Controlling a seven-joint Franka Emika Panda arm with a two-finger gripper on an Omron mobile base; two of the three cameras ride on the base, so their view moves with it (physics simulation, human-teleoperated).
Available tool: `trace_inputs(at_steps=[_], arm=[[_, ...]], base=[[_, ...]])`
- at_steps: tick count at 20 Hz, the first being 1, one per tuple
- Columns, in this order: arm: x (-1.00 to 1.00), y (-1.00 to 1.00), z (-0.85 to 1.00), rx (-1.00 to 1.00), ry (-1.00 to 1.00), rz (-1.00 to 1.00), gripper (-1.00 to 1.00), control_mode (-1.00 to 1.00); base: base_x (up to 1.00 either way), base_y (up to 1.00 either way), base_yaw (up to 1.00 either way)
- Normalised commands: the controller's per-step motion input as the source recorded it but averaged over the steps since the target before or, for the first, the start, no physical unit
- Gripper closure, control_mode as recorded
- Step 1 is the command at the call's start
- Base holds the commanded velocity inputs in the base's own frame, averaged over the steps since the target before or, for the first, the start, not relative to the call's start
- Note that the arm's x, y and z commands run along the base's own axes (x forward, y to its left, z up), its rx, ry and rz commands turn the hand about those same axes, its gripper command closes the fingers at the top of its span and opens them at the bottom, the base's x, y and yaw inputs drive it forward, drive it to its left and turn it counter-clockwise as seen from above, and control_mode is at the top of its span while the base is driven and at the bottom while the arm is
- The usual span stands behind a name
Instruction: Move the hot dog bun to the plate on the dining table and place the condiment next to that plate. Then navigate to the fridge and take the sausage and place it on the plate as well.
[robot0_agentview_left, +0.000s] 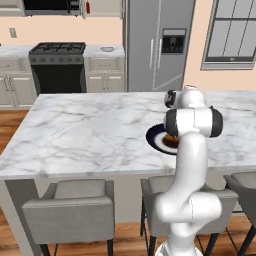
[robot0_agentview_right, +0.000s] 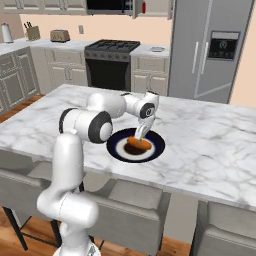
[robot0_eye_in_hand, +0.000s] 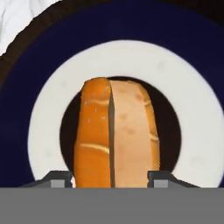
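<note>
my gripper (robot0_agentview_right: 140, 135) low over the plate (robot0_agentview_right: 156, 148) on the dining table (robot0_agentview_right: 210, 145), jaws spread either side of the hot dog bun (robot0_eye_in_hand: 114, 135) (touching or not, can't tell), bun lying on the plate's centre

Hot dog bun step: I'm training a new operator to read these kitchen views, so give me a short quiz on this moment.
1. True or false: the hot dog bun lies on the plate.
2. What stands behind the dining table, right of the stove? A) a sink B) the fridge C) a bookshelf
3. In the hand view, where do the fingertips of the gripper stand relative to the bun?

Key
1. True.
2. B.
3. One on each side of the bun's near end, so the bun sits between them.
</note>
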Motion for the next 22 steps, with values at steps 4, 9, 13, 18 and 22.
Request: trace_inputs(at_steps=[4,9,13,18,22], arm=[[-0.62,0.04,0.00,0.00,-0.38,0.00,-1.00,-1.00],[-0.71,0.10,0.21,0.00,-0.46,0.00,-1.00,-1.00],[-0.65,0.20,0.61,0.00,-0.39,0.05,-1.00,-1.00],[-0.51,0.36,0.82,0.00,-0.18,0.05,-1.00,-1.00],[-0.28,0.34,0.97,0.01,0.00,0.00,-1.00,-1.00]], base=[[0.00,0.00,0.00],[0.00,0.00,0.00],[0.00,0.00,0.00],[0.00,0.00,0.00],[0.00,0.00,0.00]])
